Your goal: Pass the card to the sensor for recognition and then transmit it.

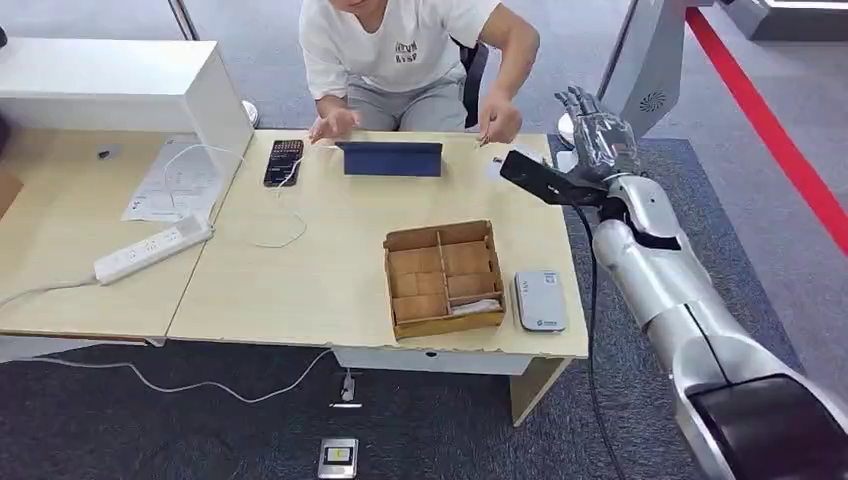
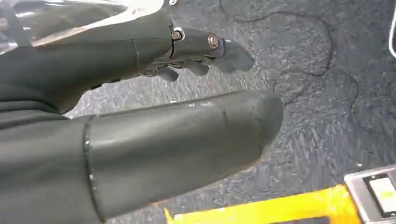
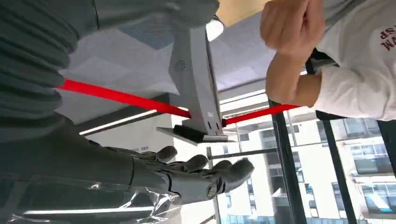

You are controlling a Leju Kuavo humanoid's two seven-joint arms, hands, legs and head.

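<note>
Past table's far right corner — right robot hand [image 1: 600, 135] raised, fingers apart, apparently empty; left robot hand [image 2: 196, 56] loosely spread.

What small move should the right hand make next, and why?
Probably withdraw and lower. The right hand is raised beside the table's far corner, fingers apart and holding nothing, while the person's hand is closed above the table.

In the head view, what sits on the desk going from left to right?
White power strip → black smartphone → blue tablet → wooden divider box → grey card sensor.
</note>
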